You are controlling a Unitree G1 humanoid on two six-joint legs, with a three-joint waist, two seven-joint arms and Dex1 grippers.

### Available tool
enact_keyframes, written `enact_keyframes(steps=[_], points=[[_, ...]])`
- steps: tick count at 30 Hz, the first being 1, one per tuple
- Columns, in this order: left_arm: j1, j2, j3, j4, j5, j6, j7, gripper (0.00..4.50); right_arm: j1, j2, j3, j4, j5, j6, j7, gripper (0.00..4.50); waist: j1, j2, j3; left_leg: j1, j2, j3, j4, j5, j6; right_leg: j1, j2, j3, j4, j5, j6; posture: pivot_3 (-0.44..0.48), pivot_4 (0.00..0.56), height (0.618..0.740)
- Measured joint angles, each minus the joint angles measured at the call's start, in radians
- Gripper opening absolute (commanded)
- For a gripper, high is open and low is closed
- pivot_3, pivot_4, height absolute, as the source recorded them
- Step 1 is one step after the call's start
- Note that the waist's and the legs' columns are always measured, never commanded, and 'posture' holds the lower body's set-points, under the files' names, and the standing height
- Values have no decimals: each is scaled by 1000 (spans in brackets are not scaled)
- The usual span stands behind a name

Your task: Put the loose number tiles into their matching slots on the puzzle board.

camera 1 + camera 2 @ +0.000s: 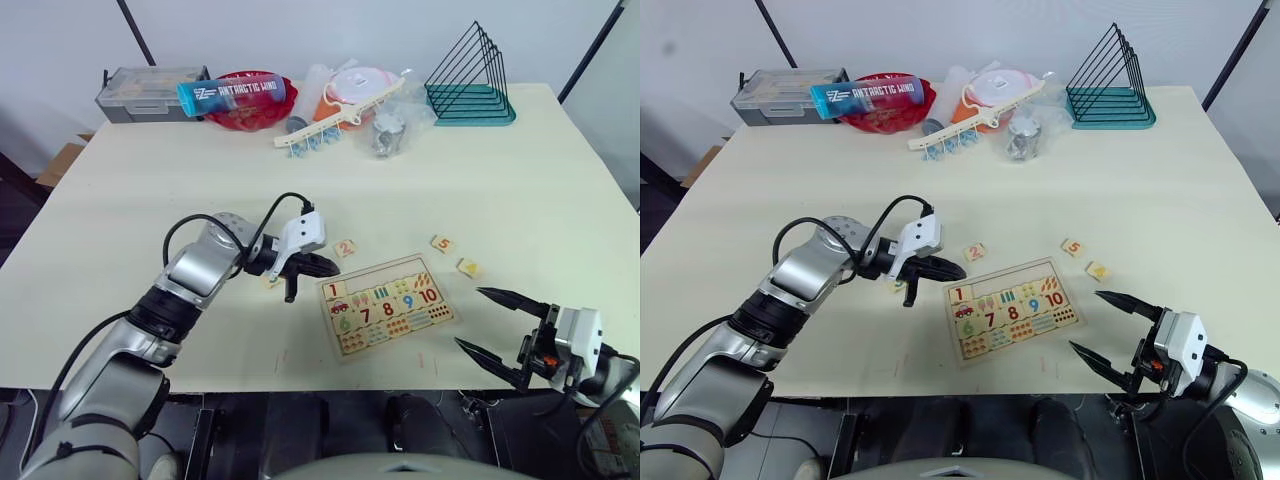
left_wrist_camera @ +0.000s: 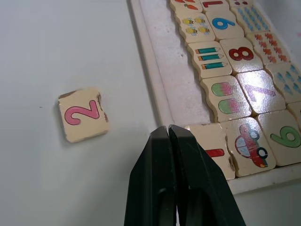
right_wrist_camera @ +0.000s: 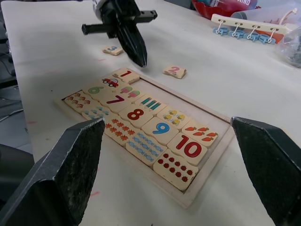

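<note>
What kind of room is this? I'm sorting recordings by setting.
Probably a lab or test workspace: a plain pale table carries unrelated props, such as a wire file rack, a grey parts box and a number puzzle board.

A cream-white table (image 1: 540, 180) carries the puzzle board (image 1: 386, 305) toward its near edge, with the 2 tile (image 1: 345, 248) just beyond the board's far left corner, the 3 tile (image 3: 112, 50) just off the board's left side, and the 5 tile (image 1: 443, 243) and 4 tile (image 1: 468, 267) lying close together past its far right corner. Well beyond the board, along the table's far edge, lie a grey parts box (image 1: 150, 93), a red bowl (image 1: 243, 113), a blue "Antarctic Wind" bottle (image 1: 232, 92), a white peg strip (image 1: 335, 122), crumpled clear bags (image 1: 395, 125) and a teal wire rack (image 1: 470, 80).
</note>
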Motion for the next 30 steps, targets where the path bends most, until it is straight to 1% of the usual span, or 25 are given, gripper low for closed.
enact_keyframes(steps=[7,11,30], points=[[9,-16,3,66,60,-117,-49,96,0,-1,-11,0,-4,-3,0,4500,-1,0,0,0,0,0,0,0,0,0,0,0,0,0,0,0,150,740],[9,-21,3,87,83,-149,-70,96,0,-1,-12,1,-4,-3,0,4500,0,0,0,0,0,0,0,0,0,0,0,0,0,0,0,0,150,740],[38,-31,29,74,100,-169,-93,96,7,-1,-13,1,-14,-4,0,4500,-1,0,0,0,0,0,0,0,0,0,0,0,0,0,0,0,150,740]])
